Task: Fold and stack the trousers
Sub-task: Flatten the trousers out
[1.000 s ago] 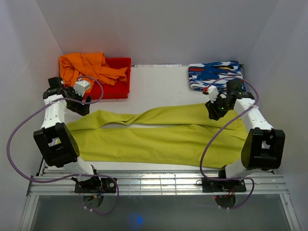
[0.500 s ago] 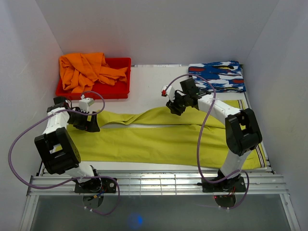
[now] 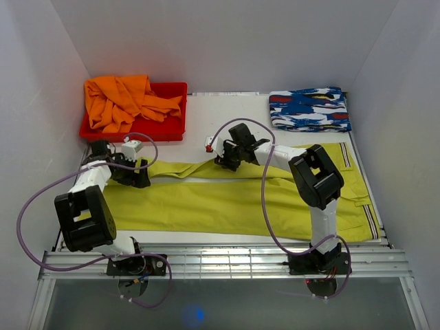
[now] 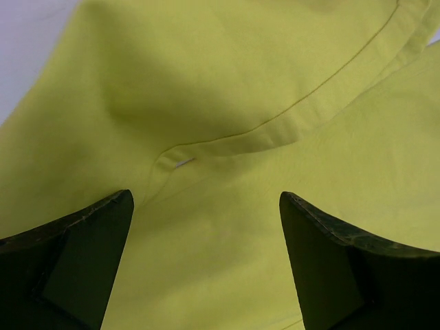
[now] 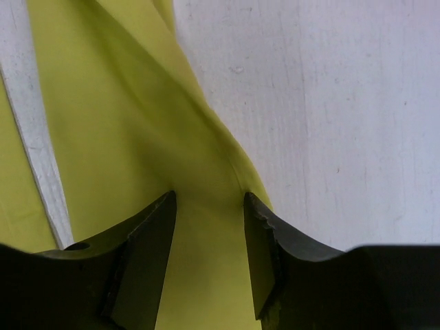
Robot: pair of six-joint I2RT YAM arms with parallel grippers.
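Jaws apart: left gripper over trousers seam, right gripper astride far edge

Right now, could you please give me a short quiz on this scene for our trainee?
1. True or false: the orange garment lies in the red bin.
2. The striped waistband of the trousers lies at: A) the left arm's end, B) the right arm's end, C) in the red bin.
3. Which pincer is over the middle of the far leg?
Key: 1 true; 2 B; 3 the right pincer, jaws open astride the cloth's edge.
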